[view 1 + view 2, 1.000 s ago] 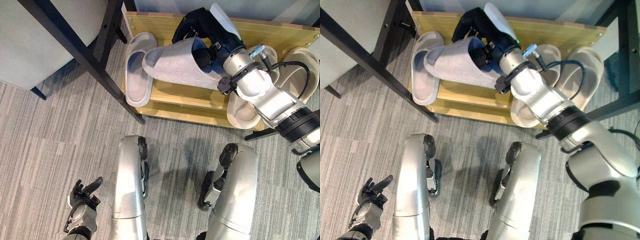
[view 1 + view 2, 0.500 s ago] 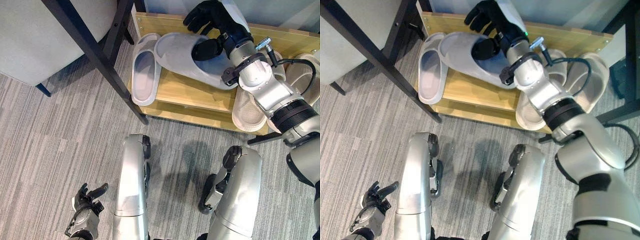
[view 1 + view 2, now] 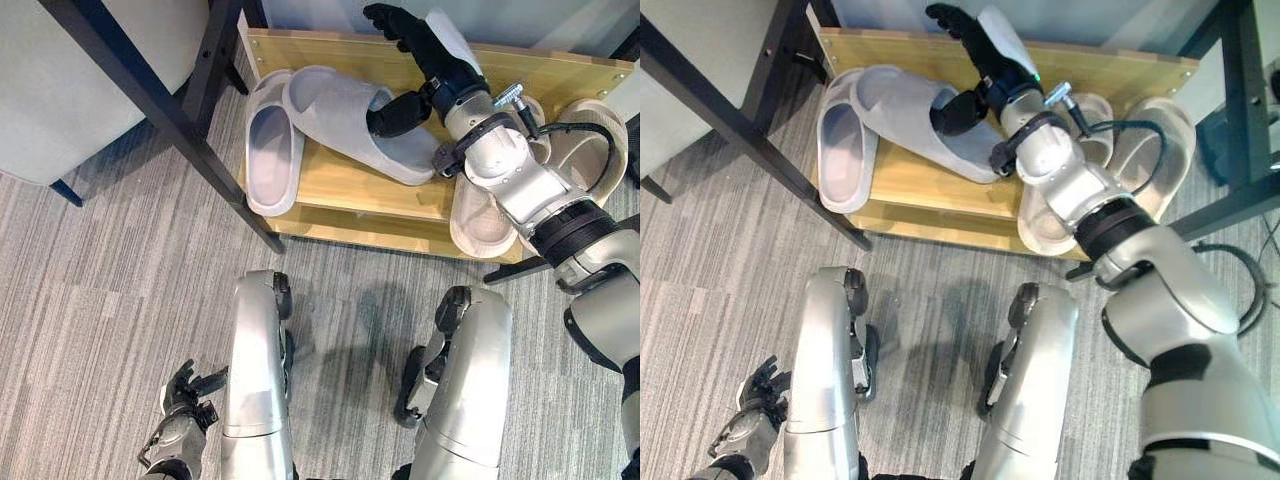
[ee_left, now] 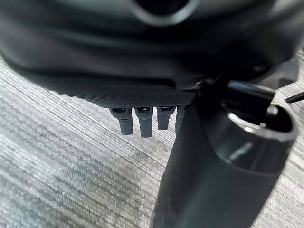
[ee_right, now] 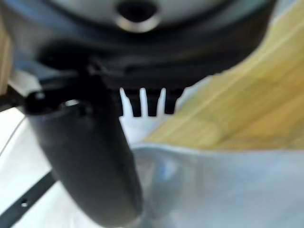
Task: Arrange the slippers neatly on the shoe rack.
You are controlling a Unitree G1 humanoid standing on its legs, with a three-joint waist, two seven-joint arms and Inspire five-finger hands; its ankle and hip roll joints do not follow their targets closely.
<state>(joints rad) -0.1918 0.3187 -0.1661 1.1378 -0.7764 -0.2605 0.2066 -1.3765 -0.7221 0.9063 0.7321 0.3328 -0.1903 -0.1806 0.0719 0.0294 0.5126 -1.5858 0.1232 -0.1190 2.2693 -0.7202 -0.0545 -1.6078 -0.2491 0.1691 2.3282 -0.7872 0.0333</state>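
Two grey slippers lie on the wooden shoe rack [image 3: 380,190]. One grey slipper [image 3: 268,145] lies lengthwise at the rack's left end. The second grey slipper [image 3: 345,115] lies slantwise beside it, its toe resting against the first. My right hand [image 3: 418,45] hovers over this slipper's heel end with fingers straight, reaching toward the rack's back edge, and its thumb [image 5: 90,161] sits at the slipper's opening. My left hand [image 3: 187,395] hangs low over the carpet at the lower left, fingers relaxed.
Beige slippers [image 3: 480,215] [image 3: 590,150] occupy the rack's right end under my right forearm. A black table frame [image 3: 150,90] slants past the rack's left corner, one leg touching down close to it. Grey striped carpet [image 3: 100,300] covers the floor.
My right hand has set the second grey slipper down on the rack and opened its fingers. The slipper now lies lower and further left. The left hand has sunk a little.
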